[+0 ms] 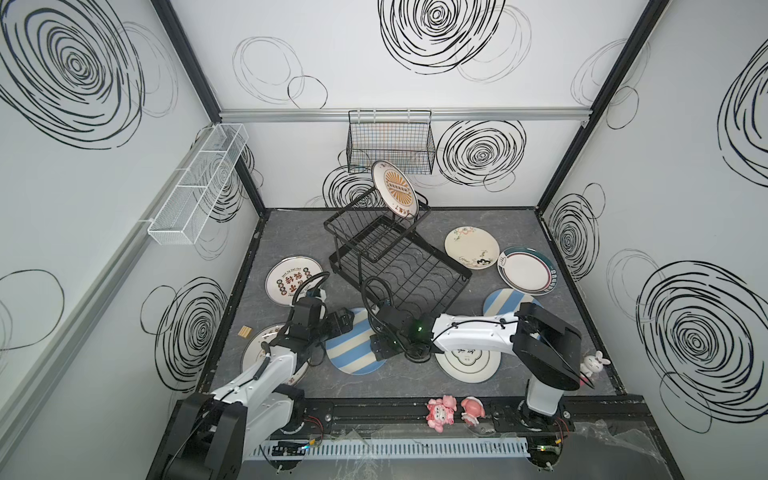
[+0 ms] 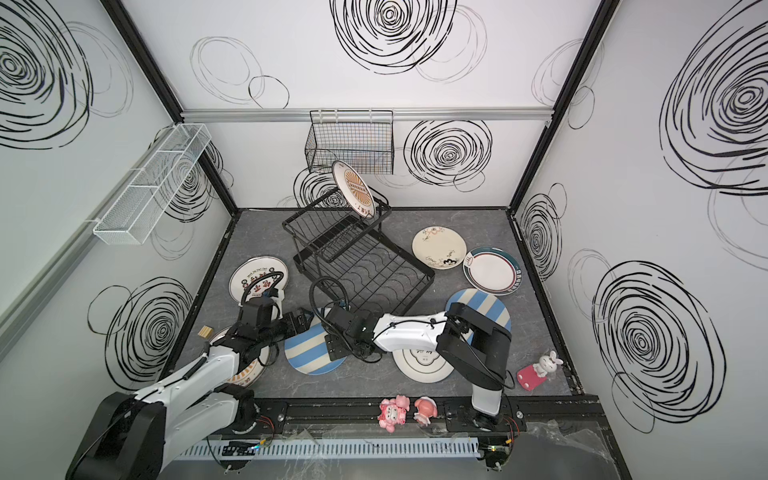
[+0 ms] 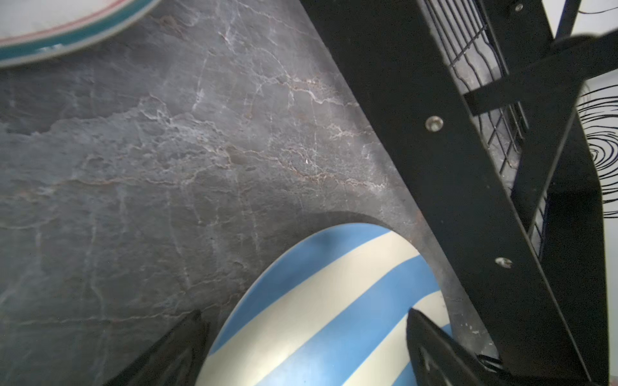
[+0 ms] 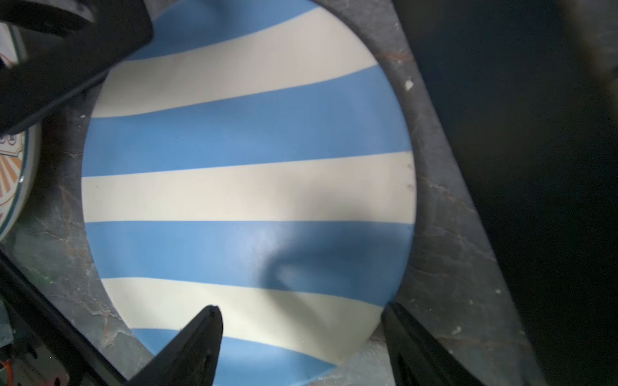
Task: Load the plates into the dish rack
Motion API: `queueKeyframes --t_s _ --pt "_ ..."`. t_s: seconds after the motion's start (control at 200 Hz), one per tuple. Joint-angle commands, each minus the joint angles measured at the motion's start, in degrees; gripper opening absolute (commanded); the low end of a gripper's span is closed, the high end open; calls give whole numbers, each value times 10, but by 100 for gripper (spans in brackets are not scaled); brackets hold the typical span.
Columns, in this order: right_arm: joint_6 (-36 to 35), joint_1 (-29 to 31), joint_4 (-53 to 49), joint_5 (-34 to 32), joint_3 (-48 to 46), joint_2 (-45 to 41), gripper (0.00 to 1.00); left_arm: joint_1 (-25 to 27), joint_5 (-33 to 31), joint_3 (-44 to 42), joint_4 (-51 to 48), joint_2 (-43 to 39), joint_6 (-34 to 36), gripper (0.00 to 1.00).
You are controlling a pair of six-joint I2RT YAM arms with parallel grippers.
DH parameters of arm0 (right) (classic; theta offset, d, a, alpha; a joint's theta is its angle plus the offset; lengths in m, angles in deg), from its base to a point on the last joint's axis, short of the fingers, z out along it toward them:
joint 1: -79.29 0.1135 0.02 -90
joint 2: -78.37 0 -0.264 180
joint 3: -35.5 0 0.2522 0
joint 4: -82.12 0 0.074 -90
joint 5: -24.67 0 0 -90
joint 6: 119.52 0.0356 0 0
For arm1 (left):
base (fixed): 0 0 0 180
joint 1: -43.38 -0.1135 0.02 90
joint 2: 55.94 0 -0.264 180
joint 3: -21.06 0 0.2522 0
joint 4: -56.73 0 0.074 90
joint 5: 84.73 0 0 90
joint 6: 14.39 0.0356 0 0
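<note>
- The striped plate (image 1: 350,353) is seen lying flat on the table (image 3: 133,167), low of centre in both top views. It sits just below the near corner of the dish rack (image 1: 415,282).
- The right hand (image 4: 301,347) is stretched across the middle to the plate's right edge, and its jaws are spread wide with nothing pinched.
- In the right wrist view the rim is straddled. One finger (image 4: 197,344) hangs over the striped face and the other stands outside the rim, over the table. Contact cannot be told.
- The left hand (image 3: 307,351) is spread as well, at the plate's upper left edge in the top views. In the left wrist view one finger is over bare table and the other over the plate, close beside the rack's frame.
- No long axis is offered by a round plate, so only the rim can be pinched. Both hands are at the plate, but the right hand is judged the better placed, since the rim already lies between its jaws.
- The rack lies up the frame from the plate. A sunburst plate (image 1: 394,190) is stood in the upper basket, while the slots of the lower tray are bare.
</note>
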Motion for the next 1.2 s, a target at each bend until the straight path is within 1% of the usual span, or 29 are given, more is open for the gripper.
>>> queueKeyframes --t_s 0.0,0.145,0.255,0.375,0.575,0.735,0.81,0.951,1.096,1.196 --pt "0 7 -42 -21 19 30 81 2 -18 3 -14 -25 -13 96" --pt "-3 13 -16 9 23 43 81 1 -24 -4 -27 -48 -27 96" --pt "4 11 12 31 8 26 81 -1 -27 -7 -34 -54 -32 96" --pt "20 10 26 34 -9 -6 81 -1 -37 -5 -39 -45 -32 96" --pt "41 11 11 25 -35 -34 81 -5 -55 -1 -47 -29 -26 96" --pt "70 12 16 28 -67 -73 81 -6 -79 4 -66 -38 -27 96" --pt "100 12 64 45 -105 -97 81 -6 -79 1 -68 -50 -34 96" --pt "169 8 212 92 -177 -119 81 -2 -75 0 -67 -58 -36 96" --pt "219 16 293 89 -210 -118 80 1 -64 2 -59 -58 -35 96" --pt "235 19 312 80 -218 -112 80 3 -58 -3 -51 -59 -35 96"
